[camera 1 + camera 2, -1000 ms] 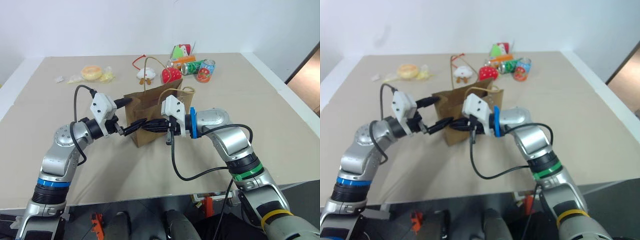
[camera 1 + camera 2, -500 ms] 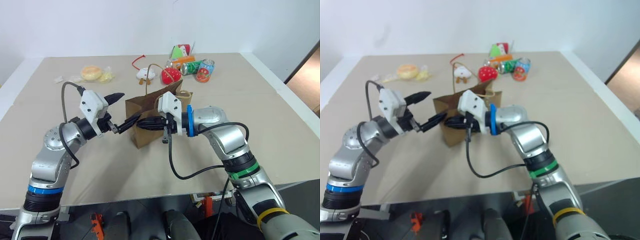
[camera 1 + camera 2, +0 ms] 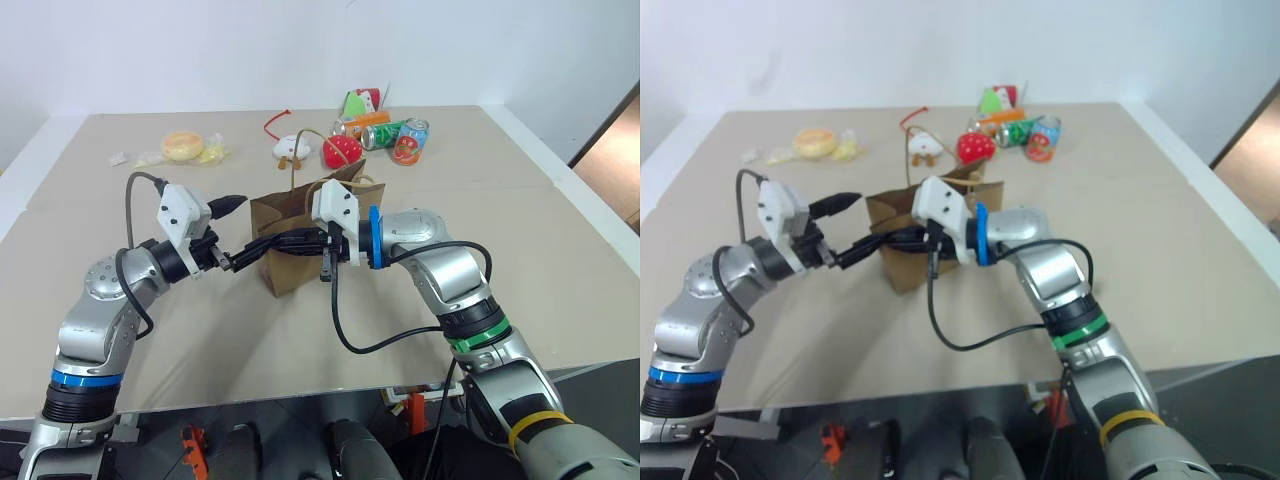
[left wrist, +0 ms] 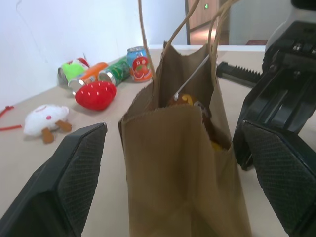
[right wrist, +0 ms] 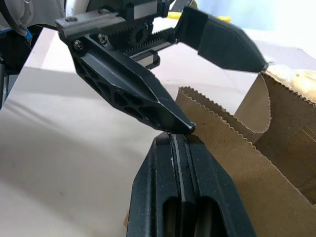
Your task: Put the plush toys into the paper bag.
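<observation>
- From the head camera, your paper bag (image 3: 300, 240) stood upright on the bench (image 3: 560, 250), between the two arms near the middle.
- Your left gripper (image 3: 243, 230) had its fingers spread wide at the bag's left side, one finger above its corner, one against its front face.
- Your right gripper (image 3: 268, 243) was pressed together, reaching across the bag's front toward the left gripper; whether it pinched paper, I could not tell.
- Behind the bag lay a white plush (image 3: 292, 149), a red strawberry plush (image 3: 342, 151), drink cans (image 3: 398, 136), and further left a round yellow item (image 3: 184, 146).
- From your left wrist, the bag sat between the two spread fingers (image 4: 74, 182), its mouth open, with something reddish-brown and yellow (image 4: 190, 102) inside.
- The right gripper's black body (image 4: 281, 94) stood just beside the bag there.
- From your right wrist, the closed fingers (image 5: 182, 197) lay at the bag's serrated rim (image 5: 222, 123), the left gripper's finger (image 5: 128, 91) just ahead.
</observation>
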Available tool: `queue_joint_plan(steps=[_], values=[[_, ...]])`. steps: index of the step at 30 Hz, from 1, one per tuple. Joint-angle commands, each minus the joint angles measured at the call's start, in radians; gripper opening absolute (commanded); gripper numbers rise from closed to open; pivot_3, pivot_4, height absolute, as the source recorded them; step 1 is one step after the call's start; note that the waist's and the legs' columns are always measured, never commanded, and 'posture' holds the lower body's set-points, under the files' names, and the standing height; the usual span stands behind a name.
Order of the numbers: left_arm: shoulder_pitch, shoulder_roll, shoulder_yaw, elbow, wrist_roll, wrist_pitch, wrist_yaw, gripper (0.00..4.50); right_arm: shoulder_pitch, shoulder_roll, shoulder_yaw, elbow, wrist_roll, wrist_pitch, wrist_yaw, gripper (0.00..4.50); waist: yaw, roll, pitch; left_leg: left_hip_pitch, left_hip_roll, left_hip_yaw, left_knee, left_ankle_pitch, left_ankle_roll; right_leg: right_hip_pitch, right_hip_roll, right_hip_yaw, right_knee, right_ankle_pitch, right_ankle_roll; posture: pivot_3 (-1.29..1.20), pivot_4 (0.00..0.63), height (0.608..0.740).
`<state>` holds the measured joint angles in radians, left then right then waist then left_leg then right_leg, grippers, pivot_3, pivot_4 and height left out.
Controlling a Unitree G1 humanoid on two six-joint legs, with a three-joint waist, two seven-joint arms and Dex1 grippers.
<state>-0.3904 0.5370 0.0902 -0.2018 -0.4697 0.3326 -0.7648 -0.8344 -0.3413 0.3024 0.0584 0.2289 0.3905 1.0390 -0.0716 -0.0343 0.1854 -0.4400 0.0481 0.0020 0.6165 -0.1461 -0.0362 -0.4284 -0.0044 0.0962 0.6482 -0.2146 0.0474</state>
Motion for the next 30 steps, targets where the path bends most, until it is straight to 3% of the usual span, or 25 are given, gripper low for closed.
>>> queue_joint_plan(steps=[1, 17, 20, 23, 25, 26, 27, 29, 30], values=[[-0.032, 0.010, 0.026, 0.015, -0.001, -0.019, -0.006, 4.50, -0.022, 0.004, -0.013, -0.020, 0.000, -0.015, -0.002, 0.10, 0.000, 0.000, 0.000, 0.000, 0.000, 0.000, 0.000, 0.000, 0.000, 0.000, 0.000, 0.000, 0.000, 0.000, 0.000, 0.00, 0.150, 0.740], [-0.116, -0.012, -0.026, 0.101, -0.026, 0.007, -0.094, 4.50, -0.011, -0.008, -0.010, -0.031, -0.016, -0.019, 0.000, 0.10, 0.000, 0.000, 0.000, 0.000, 0.000, 0.000, 0.000, 0.000, 0.000, -0.001, 0.000, 0.000, 0.000, 0.000, 0.000, 0.00, 0.150, 0.740], [-0.117, -0.008, -0.037, 0.115, -0.020, 0.011, -0.111, 3.81, -0.009, -0.009, -0.010, -0.034, -0.018, -0.018, 0.001, 0.00, 0.000, 0.000, 0.000, 0.000, 0.000, 0.000, 0.000, 0.000, 0.000, -0.001, 0.000, 0.000, 0.000, 0.000, 0.000, 0.00, 0.150, 0.740], [-0.108, -0.007, -0.037, 0.119, -0.012, 0.007, -0.114, 2.49, -0.008, -0.010, -0.011, -0.035, -0.019, -0.017, 0.000, 0.00, 0.000, 0.000, 0.000, 0.000, 0.000, 0.000, 0.000, 0.000, 0.000, 0.000, 0.000, 0.000, 0.000, 0.000, 0.000, 0.00, 0.150, 0.740], [-0.107, -0.006, -0.036, 0.123, -0.007, 0.001, -0.116, 2.02, -0.009, -0.011, -0.012, -0.034, -0.020, -0.018, 0.001, 0.00, 0.000, 0.000, 0.000, 0.000, 0.000, 0.000, 0.000, 0.000, 0.000, -0.001, 0.000, 0.000, 0.000, 0.000, 0.000, 0.00, 0.150, 0.740], [-0.109, -0.007, -0.035, 0.127, -0.002, -0.004, -0.116, 1.41, -0.009, -0.011, -0.012, -0.033, -0.021, -0.019, 0.001, 0.00, 0.000, 0.000, 0.000, 0.000, 0.000, 0.000, 0.000, 0.000, 0.000, 0.000, 0.000, 0.000, 0.000, 0.000, 0.000, 0.00, 0.150, 0.740], [-0.112, -0.007, -0.034, 0.129, 0.000, -0.006, -0.117, 1.26, -0.009, -0.011, -0.012, -0.032, -0.021, -0.019, 0.001, 0.00, 0.000, 0.000, 0.000, 0.000, 0.000, 0.000, 0.000, 0.000, 0.000, 0.000, 0.000, 0.000, 0.000, 0.000, 0.000, 0.00, 0.150, 0.740], [-0.116, -0.005, -0.038, 0.135, 0.014, -0.020, -0.120, 0.28, -0.009, -0.013, -0.011, -0.033, -0.022, -0.020, 0.002, 0.00, 0.000, 0.000, 0.000, 0.000, 0.000, 0.000, 0.000, 0.000, 0.000, 0.000, 0.000, 0.000, 0.000, 0.000, 0.000, 0.00, 0.150, 0.740], [-0.117, -0.005, -0.040, 0.136, 0.019, -0.025, -0.122, 0.03, -0.008, -0.013, -0.011, -0.033, -0.022, -0.021, 0.002, 0.00, 0.000, 0.000, 0.000, 0.000, 0.000, 0.000, 0.000, 0.000, 0.000, 0.000, 0.000, 0.000, 0.000, 0.000, 0.000, 0.00, 0.150, 0.740]])
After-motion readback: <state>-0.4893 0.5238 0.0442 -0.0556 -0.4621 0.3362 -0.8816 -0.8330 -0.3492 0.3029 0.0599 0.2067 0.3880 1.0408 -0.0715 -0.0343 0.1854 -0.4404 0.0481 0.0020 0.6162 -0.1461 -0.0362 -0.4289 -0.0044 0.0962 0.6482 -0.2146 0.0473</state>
